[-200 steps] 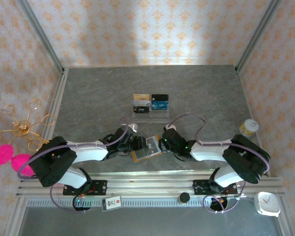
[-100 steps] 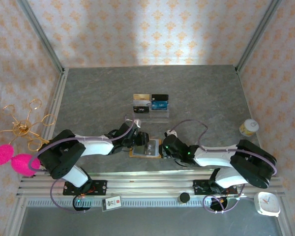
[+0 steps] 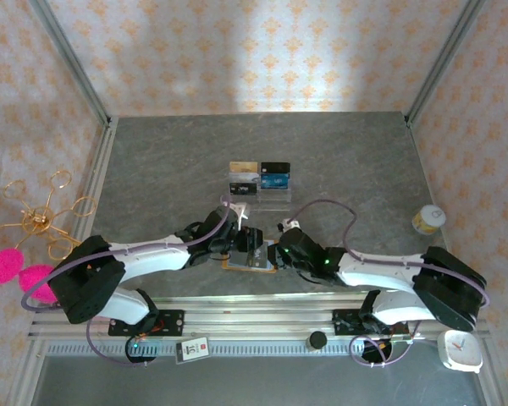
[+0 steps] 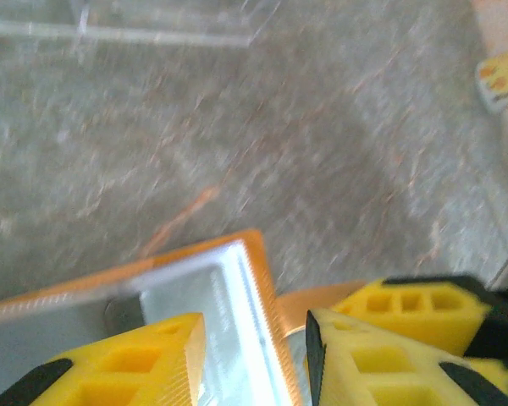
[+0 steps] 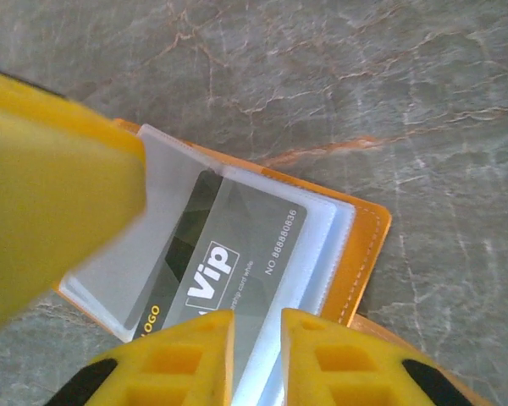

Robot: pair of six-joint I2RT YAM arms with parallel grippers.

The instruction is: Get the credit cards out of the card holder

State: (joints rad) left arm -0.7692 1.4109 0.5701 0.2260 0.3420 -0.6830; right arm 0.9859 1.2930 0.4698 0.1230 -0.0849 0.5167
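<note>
Card holder [image 5: 368, 241] lying open, long axis crosswise, VIP card [image 5: 229, 254] lengthwise inside

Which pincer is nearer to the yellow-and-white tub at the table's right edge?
Right. The right pincer is at the card holder's right end, the tub farther right; the left pincer sits farther left.

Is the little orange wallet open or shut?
Open. The card holder lies spread flat on the table, its clear sleeves showing, with a grey VIP card tucked inside one.
</note>
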